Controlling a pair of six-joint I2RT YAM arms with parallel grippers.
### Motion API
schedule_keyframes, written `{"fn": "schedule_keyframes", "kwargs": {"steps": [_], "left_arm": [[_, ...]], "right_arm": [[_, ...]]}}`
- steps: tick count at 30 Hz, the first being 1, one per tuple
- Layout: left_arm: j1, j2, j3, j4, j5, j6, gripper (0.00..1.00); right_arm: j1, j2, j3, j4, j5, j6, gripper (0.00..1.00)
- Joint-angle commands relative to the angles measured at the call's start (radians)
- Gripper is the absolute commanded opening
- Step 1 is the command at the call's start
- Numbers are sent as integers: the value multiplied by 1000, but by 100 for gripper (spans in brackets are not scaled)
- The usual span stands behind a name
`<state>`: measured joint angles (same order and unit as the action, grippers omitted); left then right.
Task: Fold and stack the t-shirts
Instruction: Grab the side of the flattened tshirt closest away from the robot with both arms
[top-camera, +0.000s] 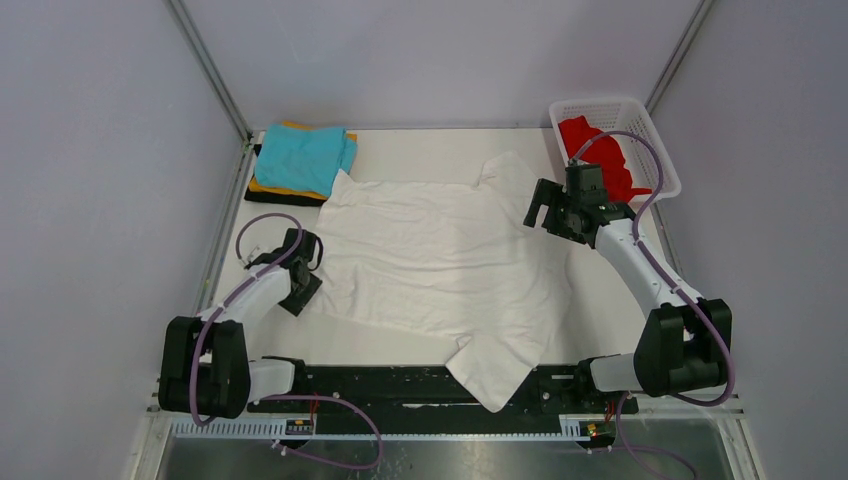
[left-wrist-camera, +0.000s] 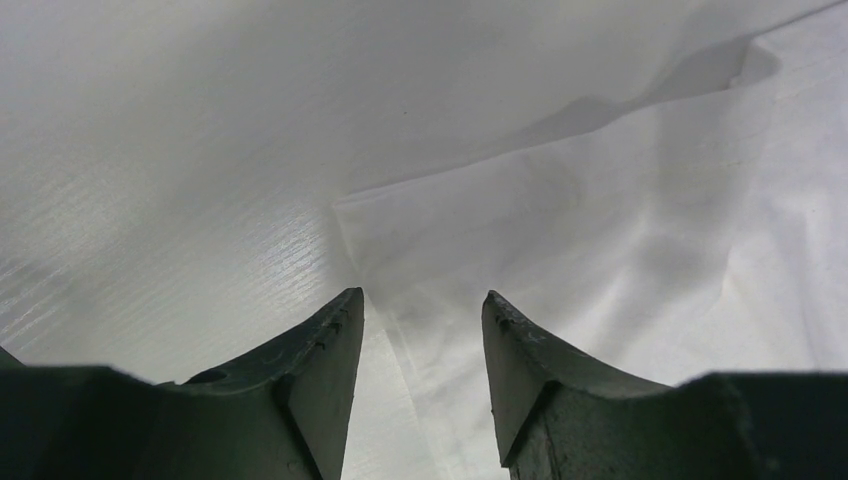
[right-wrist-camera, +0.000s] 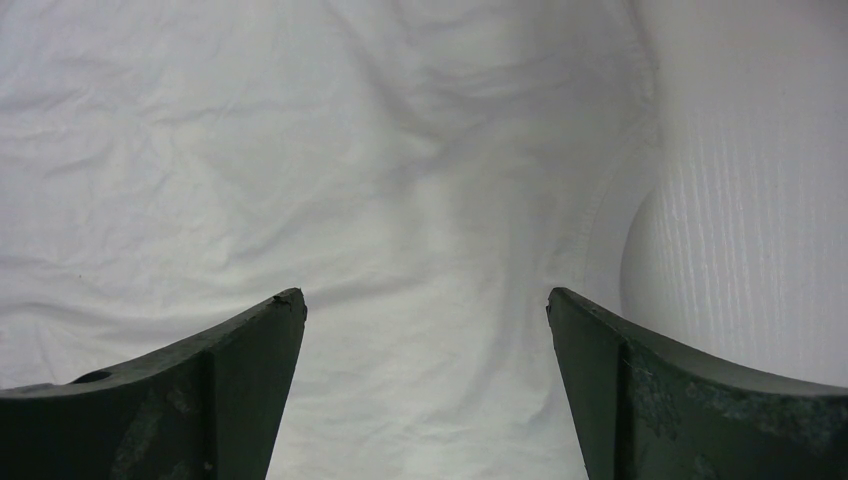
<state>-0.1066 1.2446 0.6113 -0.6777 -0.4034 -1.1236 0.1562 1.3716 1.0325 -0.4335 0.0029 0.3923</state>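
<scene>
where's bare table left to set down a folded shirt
Bare table runs along the far edge between the folded stack and the basket, and in a strip right of the white t-shirt. The middle is covered; both far corners are taken.

White arm links (top-camera: 640, 262), black joints, looping purple cables (top-camera: 628, 132) (dark, scuffed claw fingers (right-wrist-camera: 180, 400)).

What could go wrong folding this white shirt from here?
The shirt has a sleeve hanging over the black rail; it might snag when pulled. Its far-left corner reaches the folded stack, so a fold could drag the stack askew. The left gripper is open right at the shirt's edge and may close on too little cloth.
</scene>
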Motion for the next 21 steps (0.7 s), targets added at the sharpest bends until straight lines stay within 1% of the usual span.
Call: {"fn": "schedule_keyframes", "kwargs": {"steps": [1,6,7,8,10,11,16,18,19,21], "left_arm": [[7,32,-4,34,8,6,46],[7,87,-15,55,41,8,38],[7,97,-13,57,41,9,33],[7,107,-8,56,40,12,26],[6,116,3,52,45,19,2],[7,113,4,50,49,20,0],[6,29,-22,27,43,31,0],[7,-12,-34,-3,44,30,0],[6,-33,-43,-15,56,31,0],[6,-65,-71,-11,83,29,0]], "right_arm": [[-2,-2,8,7,15,-12,99],[-3,-2,5,4,16,-7,99],[-2,-4,5,1,17,-7,100],[-3,-7,5,-3,18,-6,99],[-2,-14,5,-14,24,1,100],[-3,-20,3,-21,26,4,100],[23,-60,-20,-88,-24,20,98],[78,-77,-31,-134,-5,5,97],[131,-84,-35,-172,36,-3,97],[239,-100,-52,-225,47,-13,96]]}}
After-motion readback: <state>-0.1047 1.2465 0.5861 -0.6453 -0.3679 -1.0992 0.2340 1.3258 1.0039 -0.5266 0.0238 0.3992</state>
